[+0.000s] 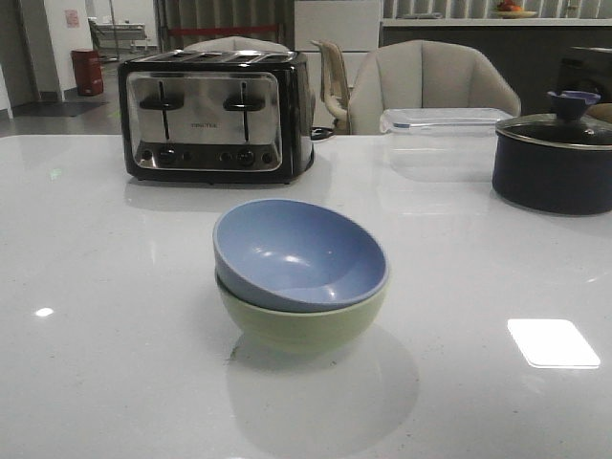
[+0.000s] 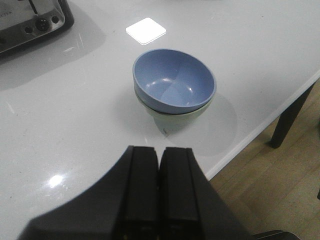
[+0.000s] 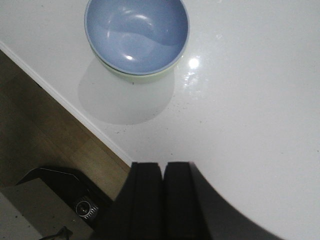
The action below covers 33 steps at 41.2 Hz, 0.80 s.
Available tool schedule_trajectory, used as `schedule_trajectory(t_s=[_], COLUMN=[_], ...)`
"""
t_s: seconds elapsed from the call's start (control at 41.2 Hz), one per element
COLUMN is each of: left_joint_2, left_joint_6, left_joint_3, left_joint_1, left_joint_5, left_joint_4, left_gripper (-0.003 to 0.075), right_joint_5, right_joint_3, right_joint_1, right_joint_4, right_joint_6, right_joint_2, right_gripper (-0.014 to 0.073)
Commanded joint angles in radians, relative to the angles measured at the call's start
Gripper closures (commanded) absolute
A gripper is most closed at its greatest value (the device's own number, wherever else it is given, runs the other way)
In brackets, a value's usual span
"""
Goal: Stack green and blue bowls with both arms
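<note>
Now blue bowl [image 1: 298, 251] nested in green bowl [image 1: 301, 325], clear of both jaws

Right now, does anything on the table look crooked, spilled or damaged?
Only one thing: the blue bowl sits tilted inside the green bowl, its rim higher on one side, not nested level. No spill or damage shows. Both grippers are clear of the bowls, jaws shut.

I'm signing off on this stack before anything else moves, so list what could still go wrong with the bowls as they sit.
1. The dusty blue matte bowl sits tilted inside the pale sage green bowl, not level; a bump might rock it or slide it out.
2. The stack stands near the edge of the white glossy table, so a nudge toward the edge could send it to the floor.
</note>
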Motion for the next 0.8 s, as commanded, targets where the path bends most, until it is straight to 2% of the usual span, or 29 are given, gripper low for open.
schedule_trajectory(t_s=[0.0, 0.291, 0.388, 0.485, 0.606, 0.679, 0.776], left_joint_2=[0.001, -0.043, -0.148, -0.281, -0.402, -0.44, -0.487], left_joint_6=[0.002, 0.002, 0.002, 0.002, 0.002, -0.011, -0.191], left_joint_3=[-0.026, -0.018, 0.019, 0.092, 0.182, 0.251, 0.349], left_joint_1=[-0.005, 0.016, 0.129, 0.303, 0.458, 0.517, 0.527], left_joint_5=[-0.075, -0.075, -0.092, -0.154, -0.235, -0.31, -0.399], left_joint_4=[-0.012, -0.016, -0.015, -0.014, 0.009, 0.026, 0.186], left_gripper=[0.0622, 0.0622, 0.0622, 0.0622, 0.0622, 0.0622, 0.0622], right_joint_5=[-0.066, -0.066, -0.065, -0.065, -0.065, -0.065, -0.065], right_joint_3=[-0.026, -0.026, -0.026, -0.026, -0.026, -0.026, -0.026], right_joint_1=[-0.008, -0.008, -0.008, -0.008, -0.008, -0.008, -0.008], right_joint_4=[-0.008, -0.008, -0.008, -0.008, -0.008, -0.008, -0.008], right_joint_6=[0.0, 0.0, 0.0, 0.0, 0.0, 0.0, 0.0], right_joint_2=[-0.007, -0.007, -0.007, -0.007, -0.007, -0.007, -0.007], right_gripper=[0.0554, 0.0554, 0.0554, 0.0554, 0.0554, 0.0554, 0.0554])
